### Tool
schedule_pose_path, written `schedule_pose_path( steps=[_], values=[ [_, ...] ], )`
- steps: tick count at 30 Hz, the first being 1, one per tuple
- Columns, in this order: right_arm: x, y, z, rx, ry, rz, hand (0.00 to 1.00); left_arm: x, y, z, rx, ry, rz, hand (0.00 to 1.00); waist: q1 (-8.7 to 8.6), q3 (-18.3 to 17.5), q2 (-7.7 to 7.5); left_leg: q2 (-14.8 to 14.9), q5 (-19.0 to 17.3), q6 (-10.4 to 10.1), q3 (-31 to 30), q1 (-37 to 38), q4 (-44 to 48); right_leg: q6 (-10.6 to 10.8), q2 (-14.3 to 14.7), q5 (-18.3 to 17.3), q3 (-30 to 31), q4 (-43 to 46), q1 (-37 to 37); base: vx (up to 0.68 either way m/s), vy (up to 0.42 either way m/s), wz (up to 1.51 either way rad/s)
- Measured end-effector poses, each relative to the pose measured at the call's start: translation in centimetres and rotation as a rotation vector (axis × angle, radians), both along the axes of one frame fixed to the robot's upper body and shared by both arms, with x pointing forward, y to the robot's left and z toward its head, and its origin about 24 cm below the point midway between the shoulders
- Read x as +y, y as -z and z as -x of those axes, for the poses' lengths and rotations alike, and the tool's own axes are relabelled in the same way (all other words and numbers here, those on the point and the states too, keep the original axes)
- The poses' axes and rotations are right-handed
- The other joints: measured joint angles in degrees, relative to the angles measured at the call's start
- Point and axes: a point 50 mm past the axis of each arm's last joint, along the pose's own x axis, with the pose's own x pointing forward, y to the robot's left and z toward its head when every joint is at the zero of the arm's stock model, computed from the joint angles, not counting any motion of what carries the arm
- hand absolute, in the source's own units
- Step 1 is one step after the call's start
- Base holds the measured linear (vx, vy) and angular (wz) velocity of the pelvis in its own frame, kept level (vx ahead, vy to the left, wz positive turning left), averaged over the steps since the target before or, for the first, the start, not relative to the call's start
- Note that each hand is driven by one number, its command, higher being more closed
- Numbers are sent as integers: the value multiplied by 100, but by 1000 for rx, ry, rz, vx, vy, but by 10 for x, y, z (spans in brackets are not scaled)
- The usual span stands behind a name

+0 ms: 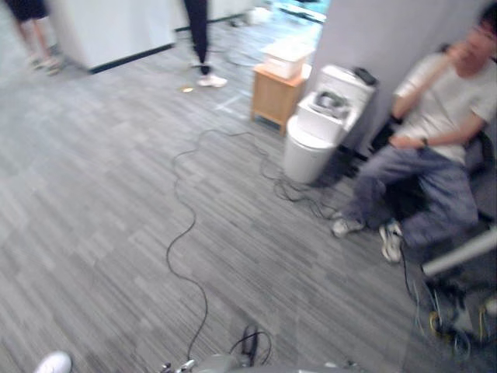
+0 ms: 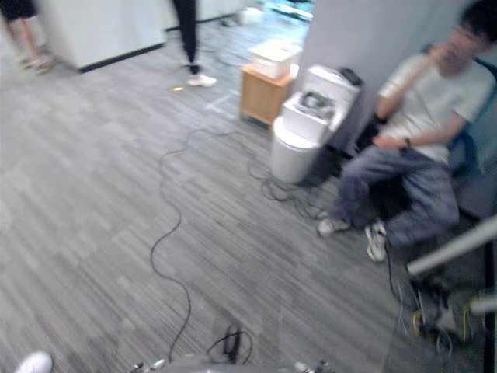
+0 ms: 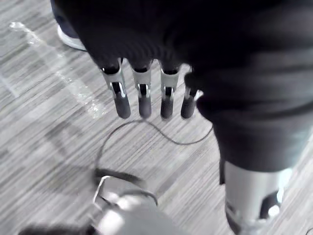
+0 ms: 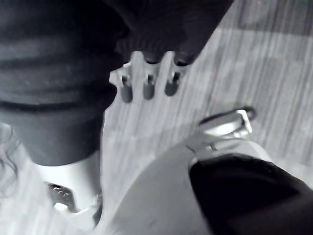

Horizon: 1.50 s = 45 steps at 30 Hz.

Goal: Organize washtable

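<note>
evidently both hands hang idle: left hand (image 3: 143, 95) and right hand (image 4: 148, 87), fingers straight, slightly apart, holding nothing, with nothing in reach, we judge. well beyond the fingertips: one wooden stand (image 1: 273, 97) bearing one white tub (image 1: 287, 58), which we take for the washtable, one toilet (image 1: 314, 136), one seated person (image 1: 439, 116).

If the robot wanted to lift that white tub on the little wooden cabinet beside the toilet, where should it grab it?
Probably by its two opposite ends, gripped under the rim, coming from the open floor in front. The white tub looks wide and shallow with a lip around its top, and the toilet crowds one side of the wooden cabinet it sits on.
</note>
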Motion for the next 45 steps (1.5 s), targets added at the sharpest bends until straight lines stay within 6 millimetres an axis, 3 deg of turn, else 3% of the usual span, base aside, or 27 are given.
schedule_pose_path(
  steps=[1, 2, 4, 6, 7, 12, 15, 17, 18, 19, 20, 21, 22, 23, 24, 25, 26, 27, 28, 29, 30, 32, 34, 36, 37, 39, 45],
  values=[
    [-14, 0, 3, 23, -6, 15, 0, -8, 4, 3, 26, -29, 17, 0, 107, 13, 212, 182, -603, -78, -335, 180, -91, 136, 209, 39, -142, -313, 430, 30, 47, 25],
    [-15, 1, 7, 43, -22, 16, 0, -11, 6, 5, 35, -27, 25, 0, 134, 3, 246, 161, -542, -166, -424, 322, -291, -36, 240, 218, -156, -497, 567, 55, 124, 53],
    [-7, 3, 13, 67, -46, 8, 0, -24, 11, 16, 55, -63, 73, 0, 184, -128, 211, 144, 36, -146, -778, 670, -1084, -116, 329, 1005, -504, -1065, 877, 57, 82, 62],
    [-7, 3, 11, 67, -59, 13, 0, -26, 12, 19, 65, -85, 94, 0, 140, -162, 151, 203, 370, -170, -912, 790, -1520, -138, 345, 1227, -664, -1077, 870, 23, 42, 60],
    [-5, 3, 11, 68, -62, 8, 0, -26, 12, 21, 65, -103, 100, 0, 172, -137, 202, 236, 567, -231, -1059, 917, -1808, -198, 358, 1339, -718, -1050, 866, 5, 30, 56],
    [-5, 4, 13, 71, -60, 9, 0, -25, 12, 23, 71, -115, 101, 0, 242, -147, 174, 244, 1301, -315, -1522, 1409, -2871, -196, 352, 1369, -985, -947, 969, -23, -18, 46],
    [-6, 4, 12, 70, -60, 9, 0, -25, 12, 13, 46, -117, 105, 0, 241, -120, 179, 302, 1385, -344, -1786, 1364, -3502, -197, 355, 1369, -1461, -1089, 938, -83, -53, 88],
    [-9, 3, 10, 69, -57, 17, 0, -27, 12, 11, 38, -133, 114, 0, 206, -57, 237, 445, 1266, -168, -1246, 1160, -3688, -197, 344, 1370, -1831, -1174, 919, -165, -13, 105],
    [-7, 4, 10, 72, -57, 12, 0, -26, 12, 11, 34, -142, 114, 0, 131, -29, 127, 533, 1136, 12, -444, 963, -3512, -257, 262, 1405, -2130, -1324, 900, -169, 23, 86],
    [-5, 4, 9, 69, -56, 8, 0, -21, 10, 6, 20, -144, 104, 0, 116, 12, 85, 617, 1054, 80, 122, 724, -3026, -297, 166, 1374, -2219, -1390, 939, -213, 48, 81],
    [-10, 3, 4, 52, -56, 22, 0, -23, 11, 7, 19, -161, 110, 0, 148, 128, 103, 913, 896, 196, 1206, 283, -1779, -263, 84, 1326, -2449, -1459, 923, -207, 73, 34],
    [-16, 1, -1, 33, -54, 39, 0, -29, 13, 13, 27, -190, 128, 0, 143, 207, 252, 1347, 557, 193, 1920, 120, -607, -211, -1, 1300, -2698, -1399, 912, -207, 70, 11],
    [-19, 0, 0, 28, -44, 48, 0, -33, 14, 16, 32, -208, 135, 0, 132, 219, 363, 1631, 343, 201, 2212, 125, -121, -207, -16, 1300, -2779, -1336, 892, -242, 203, 8],
    [-25, -2, 0, 9, -27, 64, 0, -34, 14, 18, 38, -216, 134, 0, 106, 208, 536, 2162, -78, 191, 2640, 251, 534, -189, -23, 1301, -2917, -1225, 866, -200, 333, 38],
    [-29, -2, 5, 8, 5, 71, 0, -35, 14, 17, 34, -212, 135, 0, 84, 182, 653, 2632, -445, 47, 2953, 417, 777, -91, -33, 1287, -3064, -1089, 840, -174, 392, 59],
    [-31, -3, 6, 6, 22, 74, 0, -36, 14, 13, 22, -204, 138, 0, 72, 162, 748, 2812, -616, -108, 3057, 430, 740, 1, -27, 1257, -3149, -995, 817, -65, 395, 99],
    [-34, -3, 7, 10, 59, 77, 0, -41, 14, 5, 6, -159, 145, 0, 25, 119, 824, 2441, -895, -461, 2915, 462, -31, 256, -54, 1132, -3219, -826, 701, -30, 330, 125],
    [-20, 0, 7, 24, 83, 34, 0, -30, 11, 4, -2, -139, 124, 0, -38, 72, 462, 1862, -488, -399, 2770, 553, -666, 286, -251, 1099, -3122, -916, 604, -30, 328, 178],
    [-2, 3, 13, 45, 95, -15, 0, -24, 10, 6, 5, -140, 113, 0, -164, -86, 179, 1567, -351, -344, 3011, 766, -1316, 53, -339, 1109, -3220, -1267, 588, -24, 229, 144],
    [-5, 2, 11, 28, 106, -17, 0, -26, 11, 10, 12, -143, 118, 0, -130, -111, 249, 1747, -378, -253, 3082, 768, -1146, -42, -285, 1188, -3292, -1324, 580, -44, 221, 133],
    [-19, 0, 7, 11, 102, 21, 0, -33, 14, 18, 37, -153, 136, 0, -145, -68, 456, 1721, -254, -75, 2880, 861, -1314, 103, -213, 1285, -3355, -1346, 625, -44, 215, 83],
    [-19, 0, 6, 22, 102, 26, 0, -34, 14, 18, 38, -147, 139, 0, -55, -84, 473, 1372, -14, 66, 2875, 1143, -1856, 148, -221, 1512, -3341, -1406, 616, -79, 146, 67],
    [-23, -1, 3, 9, 97, 35, 0, -40, 15, 18, 53, -93, 146, 0, -81, -142, 621, 1066, 149, 223, 2637, 1195, -2170, 104, -196, 1778, -3390, -1261, 520, -114, 79, 55],
    [-29, -2, -2, -2, 94, 47, 0, -44, 15, 15, 52, -60, 154, 0, -74, -164, 764, 998, 328, 279, 2544, 1268, -2455, 30, -236, 1814, -2629, -867, 203, -48, 145, 29],
    [-29, -3, -3, -6, 96, 47, 0, -45, 15, 15, 53, -45, 151, 0, -110, -162, 783, 959, 489, 274, 2486, 1326, -2694, -21, -191, 1736, -2012, -690, 48, -37, 122, 28],
    [-28, -3, -5, -11, 100, 46, 0, -43, 15, 17, 57, -42, 147, 0, -142, -166, 751, 914, 686, 274, 2428, 1427, -2972, 0, -131, 1716, -1707, -681, 4, -43, 29, 22],
    [-19, -1, -6, -6, 105, 22, 0, -38, 14, 17, 53, -44, 132, 0, -152, -238, 514, 564, 1414, 167, 2298, 1744, -4167, 134, -68, 1670, -1727, -1429, 73, -107, -90, 6]
  ],
)
